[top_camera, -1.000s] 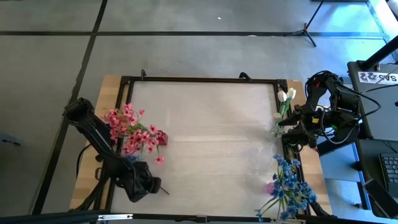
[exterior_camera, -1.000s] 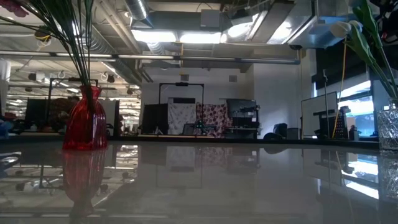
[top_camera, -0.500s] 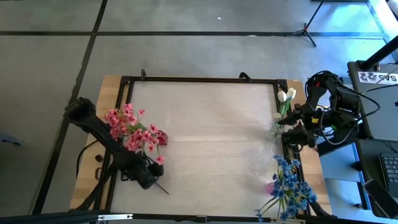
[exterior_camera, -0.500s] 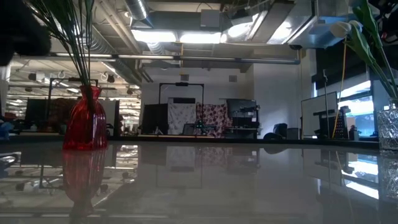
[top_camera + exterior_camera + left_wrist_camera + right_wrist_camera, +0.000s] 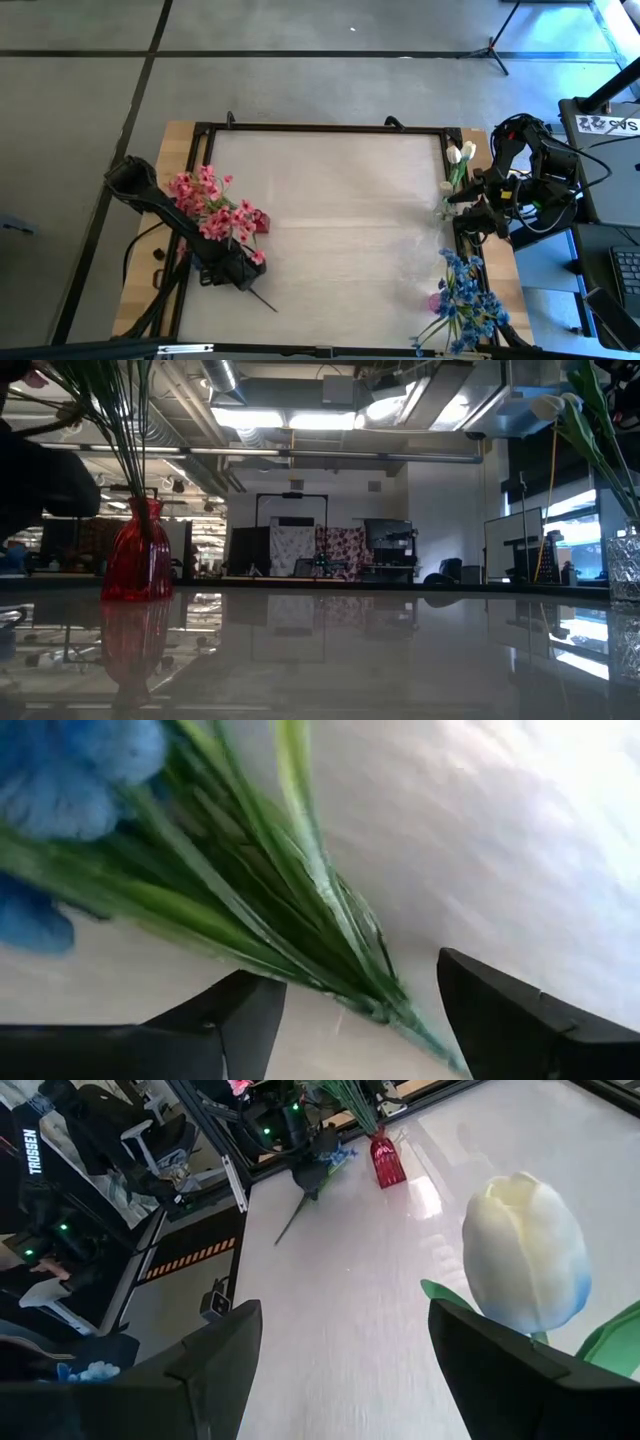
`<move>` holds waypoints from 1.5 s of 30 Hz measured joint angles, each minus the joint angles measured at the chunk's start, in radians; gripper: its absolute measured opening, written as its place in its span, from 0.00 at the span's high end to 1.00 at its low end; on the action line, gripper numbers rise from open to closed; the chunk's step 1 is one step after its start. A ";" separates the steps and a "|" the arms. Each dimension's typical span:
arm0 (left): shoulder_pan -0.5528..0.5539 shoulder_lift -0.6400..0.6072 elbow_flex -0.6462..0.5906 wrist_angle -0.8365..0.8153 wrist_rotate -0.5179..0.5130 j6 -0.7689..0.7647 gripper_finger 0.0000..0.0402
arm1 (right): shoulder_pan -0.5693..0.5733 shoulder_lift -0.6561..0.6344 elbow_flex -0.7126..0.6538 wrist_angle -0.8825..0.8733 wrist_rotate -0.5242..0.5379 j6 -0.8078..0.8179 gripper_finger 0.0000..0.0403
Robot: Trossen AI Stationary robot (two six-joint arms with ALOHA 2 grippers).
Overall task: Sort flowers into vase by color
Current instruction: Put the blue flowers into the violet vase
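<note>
White table (image 5: 340,220), blue sprig (image 5: 200,890) between open left end effector (image 5: 350,1010) fingers

A white table (image 5: 340,215) in a black frame (image 5: 320,127) stands on grey floor; beyond it, a tripod (image 5: 497,45), ceiling lights (image 5: 290,418), a floral-draped rack (image 5: 344,550)

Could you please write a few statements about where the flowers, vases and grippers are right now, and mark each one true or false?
1. The pink flowers stand in a red vase. True.
2. The left gripper is shut on a pink sprig. False: its fingers are apart around the green stem of a blue sprig.
3. The blue flowers stand at the table's right side. True.
4. The right gripper is closed on the white bud. False: it is open, with the bud between and beyond its fingers.
</note>
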 joint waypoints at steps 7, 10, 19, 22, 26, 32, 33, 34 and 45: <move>-0.010 0.000 0.000 0.090 0.018 0.123 0.55 | 0.000 0.000 0.000 -0.001 0.000 -0.006 0.29; -0.033 0.000 0.009 0.101 0.046 0.126 0.66 | 0.000 0.000 0.000 -0.001 -0.001 -0.006 0.29; -0.101 0.000 0.054 0.200 0.050 0.241 0.98 | 0.000 0.000 0.000 -0.002 -0.025 -0.007 0.29; -0.112 0.001 0.073 0.204 0.054 0.285 0.97 | 0.000 0.000 0.000 -0.001 -0.025 -0.007 0.29; -0.114 0.001 0.123 0.261 0.052 0.394 0.98 | 0.000 0.000 0.000 0.016 -0.025 -0.007 0.29; -0.111 0.001 0.248 0.313 0.051 0.766 0.98 | 0.000 0.000 0.000 0.037 -0.023 -0.007 0.29; -0.107 0.001 0.269 0.311 0.060 0.810 0.98 | 0.000 0.000 0.000 0.037 -0.023 -0.007 0.29; -0.101 0.002 0.289 0.311 0.067 0.847 0.98 | 0.000 0.000 0.000 0.038 -0.023 -0.007 0.29; 0.001 0.002 0.536 0.372 0.008 1.163 0.99 | 0.000 0.000 0.000 0.076 0.039 -0.008 0.29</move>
